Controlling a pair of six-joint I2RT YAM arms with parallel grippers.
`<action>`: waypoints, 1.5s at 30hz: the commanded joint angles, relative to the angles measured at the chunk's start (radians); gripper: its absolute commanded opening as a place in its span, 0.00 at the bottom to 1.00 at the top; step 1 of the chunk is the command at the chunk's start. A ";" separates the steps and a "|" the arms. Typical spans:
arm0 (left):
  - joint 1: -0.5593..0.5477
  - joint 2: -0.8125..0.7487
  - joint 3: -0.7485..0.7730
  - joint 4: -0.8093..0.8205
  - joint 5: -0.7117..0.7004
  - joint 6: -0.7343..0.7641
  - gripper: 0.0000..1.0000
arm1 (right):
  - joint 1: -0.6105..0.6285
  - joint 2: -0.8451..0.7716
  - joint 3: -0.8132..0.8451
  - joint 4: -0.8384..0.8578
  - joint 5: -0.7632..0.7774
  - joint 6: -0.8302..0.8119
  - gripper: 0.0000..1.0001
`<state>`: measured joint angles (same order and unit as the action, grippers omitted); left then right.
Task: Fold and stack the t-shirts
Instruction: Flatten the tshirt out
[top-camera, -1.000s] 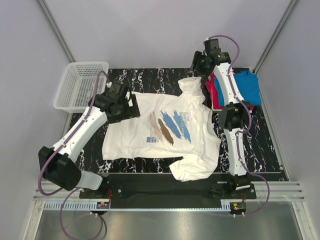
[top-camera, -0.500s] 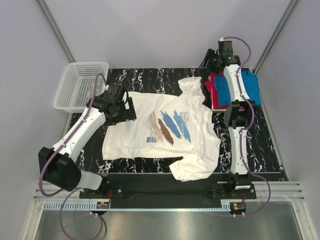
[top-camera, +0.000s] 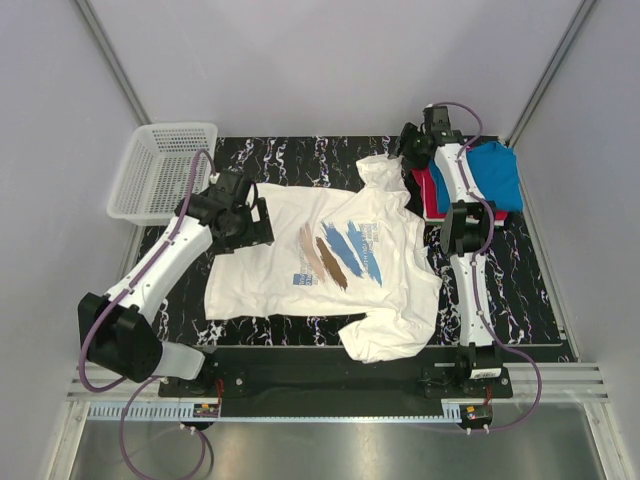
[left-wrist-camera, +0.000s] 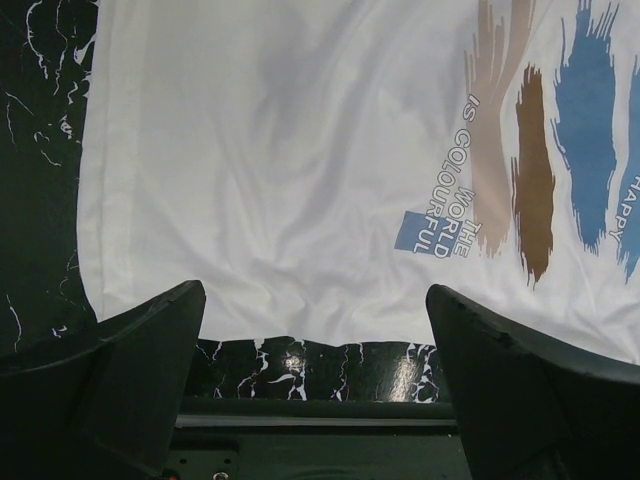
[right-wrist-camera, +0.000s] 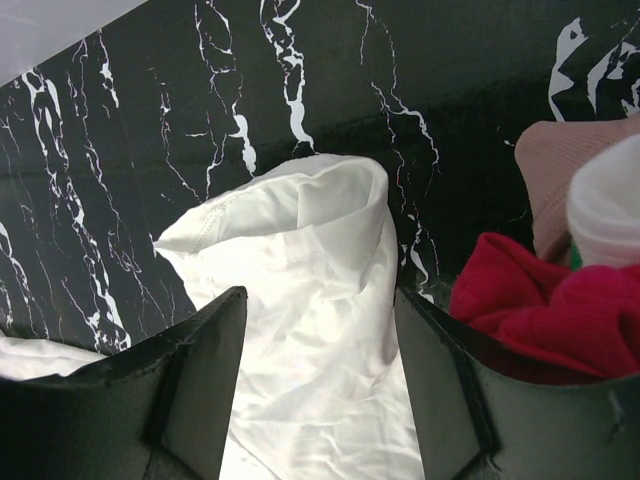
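Nearest the arms, the near sleeve (top-camera: 385, 338) of the white tee (top-camera: 290, 245) sits by the front edge of the tabletop (top-camera: 530, 290), a bit crumpled. The rest of the tee lies spread out mid-tabletop w/ the print (top-camera: 340, 255) facing up.

Which way it points: the long way runs left-right. The hem (top-camera: 213, 290) is on the left and the neck end is on the right, I think. One sleeve is near, the other far.

How it'll handle: light, soft & floppy, so it has no shape of its own and can't break. It's thin, so a pinch must go low, right at the cloth. It could slide or drag into wrinkles if pulled from one spot only. Best spots to grab are the edges, e.g. hem corners, sleeve ends, shoulders. The flat middle is a bad spot.

A bit farther back, the left gripper (left-wrist-camera: 312, 296) hangs over the tee's far-left part, close to the hem corner. Its jaws are spread wide w/ nothing in them.

Far side: the far sleeve (right-wrist-camera: 300, 230) is bunched up in a hump. The right gripper (right-wrist-camera: 320, 300) is over it, jaws apart on both sides of the cloth but not squeezing it.

Just beside that, far right, a red tee (top-camera: 425, 188) & a blue tee (top-camera: 497, 170) lie in a pile. Far left is a white basket (top-camera: 135, 197), close beside the tee.
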<state>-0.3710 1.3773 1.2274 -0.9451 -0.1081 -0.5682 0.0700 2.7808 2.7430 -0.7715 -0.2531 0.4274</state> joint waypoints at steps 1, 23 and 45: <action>0.001 -0.021 -0.023 0.023 0.019 0.014 0.99 | 0.004 0.008 0.023 0.069 -0.003 0.014 0.68; 0.001 -0.012 -0.022 0.026 0.018 0.004 0.99 | 0.016 0.089 0.044 0.150 0.026 0.056 0.41; 0.262 0.533 0.493 0.141 -0.119 0.149 0.97 | 0.042 -0.098 -0.123 0.149 0.014 -0.009 0.00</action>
<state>-0.1074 1.7546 1.5208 -0.8738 -0.2298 -0.5133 0.1024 2.7972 2.6328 -0.6254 -0.2302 0.4526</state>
